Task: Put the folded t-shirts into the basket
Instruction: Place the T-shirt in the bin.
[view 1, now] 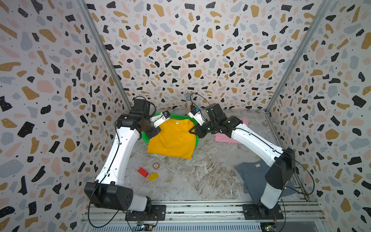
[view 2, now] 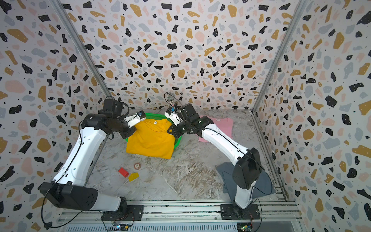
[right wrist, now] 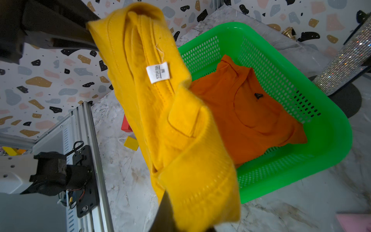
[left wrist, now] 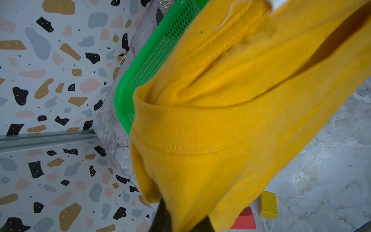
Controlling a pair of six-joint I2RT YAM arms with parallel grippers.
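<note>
The mustard yellow t-shirt (view 1: 172, 138), pinched at opposite edges by the left gripper (view 1: 157, 130) and right gripper (view 1: 190, 131), is held above the basket (right wrist: 331, 124) containing the orange t-shirt (right wrist: 251, 112); lowering and release are judged due next.

Middle of the table (view 1: 200, 170) is wide open, tons of room to pass. Up at 12 o'clock the basket (view 1: 145, 138) mouth is mostly roofed by the mustard yellow shirt (view 1: 172, 138) hanging across it, glitter post (view 1: 188, 105) right behind. Red block (view 1: 143, 172), yellow block (view 1: 153, 176) and a little disc (view 1: 156, 165) clutter 8 o'clock; grey-blue shirt (view 1: 251, 176) covers 4, pink shirt (view 1: 222, 139) 2.
</note>
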